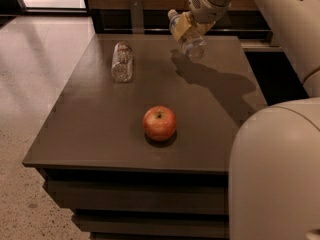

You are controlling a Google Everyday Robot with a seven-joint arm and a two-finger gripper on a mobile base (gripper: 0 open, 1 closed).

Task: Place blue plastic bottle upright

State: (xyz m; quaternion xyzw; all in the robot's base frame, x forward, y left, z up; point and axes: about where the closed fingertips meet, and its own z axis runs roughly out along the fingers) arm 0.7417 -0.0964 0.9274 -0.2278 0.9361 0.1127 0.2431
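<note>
Robot gripper (187, 27) holds the blue plastic bottle (194, 47) in the air above the far side of a dark table (90, 124).

The claw is clamped around the bottle's middle. The bottle is tilted, white cap up and to the left, its shadow on the tabletop below. A crinkled clear bottle (122, 61) lies on its side at the far left. A red apple (159, 123) sits near the front edge. Pale glossy floor (30, 84) lies to the left, dark panelling behind.
</note>
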